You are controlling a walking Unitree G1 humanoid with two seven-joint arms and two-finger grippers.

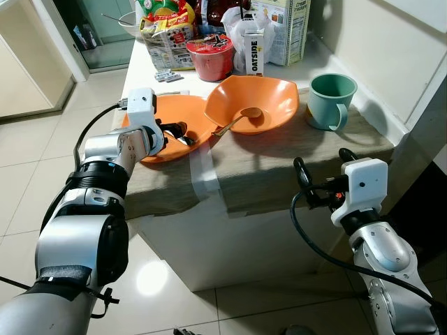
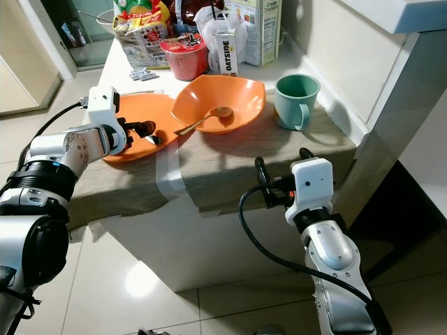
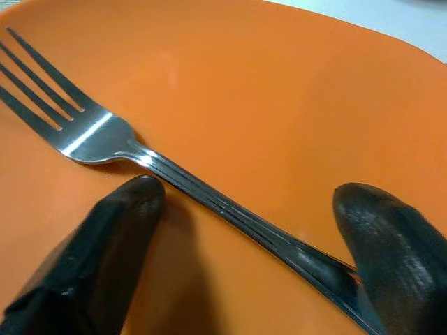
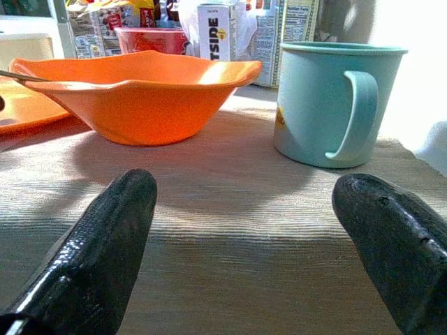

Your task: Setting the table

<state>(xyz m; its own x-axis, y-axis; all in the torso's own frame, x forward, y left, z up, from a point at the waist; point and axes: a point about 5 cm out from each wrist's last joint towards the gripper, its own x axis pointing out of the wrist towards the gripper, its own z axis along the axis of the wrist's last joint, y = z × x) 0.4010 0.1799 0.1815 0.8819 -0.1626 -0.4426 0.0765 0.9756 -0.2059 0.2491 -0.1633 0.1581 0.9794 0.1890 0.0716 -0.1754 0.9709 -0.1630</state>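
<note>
Counter (image 1: pixel 279 178) covered with a beige cloth (image 1: pixel 293 150), a strip of clear tape (image 1: pixel 204 178) running over its front edge. Orange plate (image 1: pixel 174 125) at the robot's left end of the cloth; a fork (image 3: pixel 181 185) lies flat on it. Left gripper (image 1: pixel 178 134) low over the plate, fingers (image 3: pixel 112 237) spread to either side of the fork handle, one tip touching or just over the handle's end, not pinching it. Orange bowl (image 1: pixel 269 98) just beside the plate, its rim overlapping the plate's edge, with a spoon (image 1: pixel 241 118) resting inside, handle leaning out toward the plate. Teal mug (image 1: pixel 332 101) upright to the right of the bowl, near but apart, handle facing the robot. Right gripper (image 1: pixel 321 171) at the counter's front edge, level with the cloth, fingers (image 4: pixel 105 244) spread, holding nothing. Behind: red cup (image 1: pixel 209 56), oat-drink carton (image 1: pixel 255 49), cereal box (image 1: pixel 286 28), snack bags (image 1: pixel 164 24).
</note>
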